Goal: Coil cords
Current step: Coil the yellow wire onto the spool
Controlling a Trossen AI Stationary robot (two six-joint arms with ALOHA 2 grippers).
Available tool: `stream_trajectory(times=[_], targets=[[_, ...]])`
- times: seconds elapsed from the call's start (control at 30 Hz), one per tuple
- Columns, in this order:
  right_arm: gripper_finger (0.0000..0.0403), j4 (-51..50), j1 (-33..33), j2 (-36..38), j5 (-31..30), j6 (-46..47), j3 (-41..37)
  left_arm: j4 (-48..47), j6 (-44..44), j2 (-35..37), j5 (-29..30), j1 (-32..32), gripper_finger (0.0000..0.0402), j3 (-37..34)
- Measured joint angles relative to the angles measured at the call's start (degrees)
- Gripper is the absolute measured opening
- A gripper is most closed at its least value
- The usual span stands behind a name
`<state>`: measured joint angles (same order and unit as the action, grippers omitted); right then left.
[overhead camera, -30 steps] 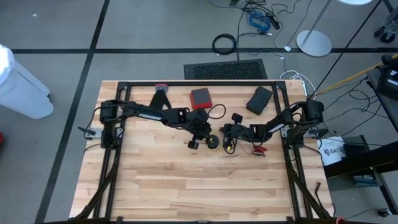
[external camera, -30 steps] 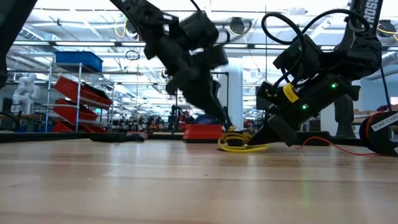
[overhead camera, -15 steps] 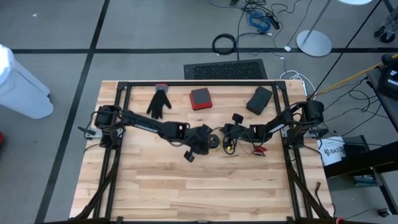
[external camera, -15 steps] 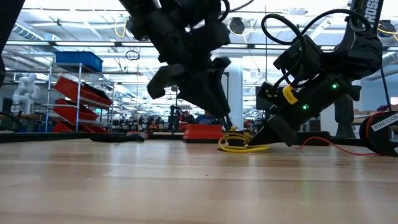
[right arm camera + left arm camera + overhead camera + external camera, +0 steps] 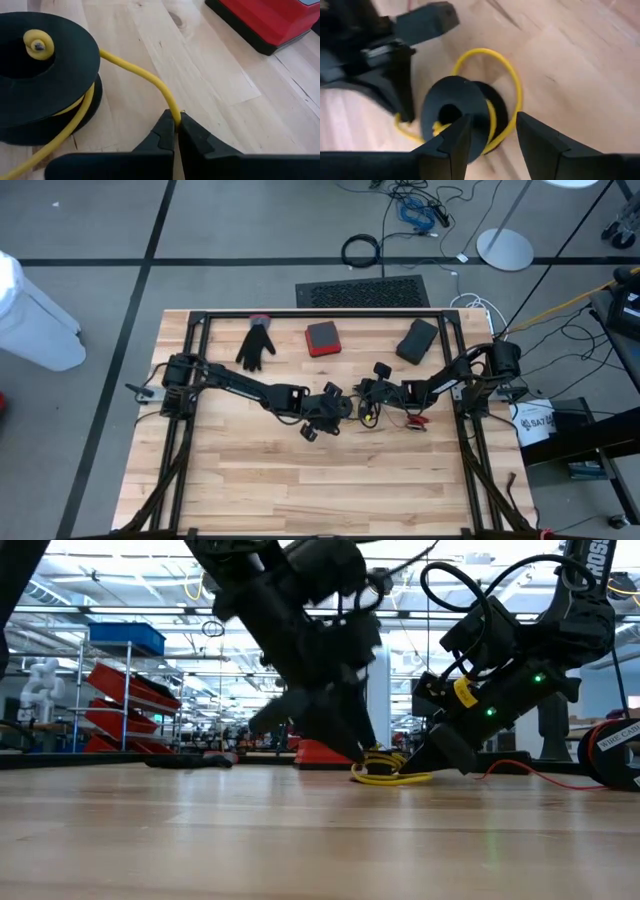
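A black spool (image 5: 45,65) lies flat on the table's middle with the yellow cord (image 5: 135,72) wound on it. One cord end pokes up through its hub (image 5: 37,42). My right gripper (image 5: 176,124) is shut on the cord beside the spool, as the low view (image 5: 435,762) also shows. My left gripper (image 5: 492,120) is open and slants down over the spool (image 5: 455,112), one finger at the spool's rim and the other past it. A loop of yellow cord (image 5: 512,85) lies on the wood around the spool. A small red-tipped piece (image 5: 415,421) lies by my right arm. My right gripper pinches the yellow cord between its two fingertips at a stretch a short way off the spool (image 5: 172,111). The fingers slant down from the table's right and lie across the cord. The cord curves from the spool to the fingers, low over the wood. My left gripper: one fingertip (image 5: 462,127) overlaps the spool's rim; whether it touches cannot be told.
At the far side lie a black glove (image 5: 257,343), a red box (image 5: 322,338) and a black box (image 5: 417,340). A thin red wire (image 5: 530,775) trails right of my right gripper. The near half of the table (image 5: 320,490) is bare wood.
My left arm has swung toward the table's near edge, uncovering the glove, and its gripper has come lower and closer to the spool while rolling about its own axis. Its fingers stand wider apart in the low view than before. My right gripper has kept still on the cord.
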<state>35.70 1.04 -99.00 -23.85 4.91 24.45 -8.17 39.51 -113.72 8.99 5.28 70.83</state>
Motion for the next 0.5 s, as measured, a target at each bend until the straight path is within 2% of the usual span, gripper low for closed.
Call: stream_trajectory(times=[0.17,0.5], targets=[[0.0,0.04,0.0,-0.02,0.06,0.0,0.0,5.24,0.06,-0.7,5.64,0.35,0.0164,0.0],[0.0,0.13,0.0,-0.04,0.08,0.0,0.0,6.5,2.88,-2.26,3.68,0.22,0.0164,0.02]])
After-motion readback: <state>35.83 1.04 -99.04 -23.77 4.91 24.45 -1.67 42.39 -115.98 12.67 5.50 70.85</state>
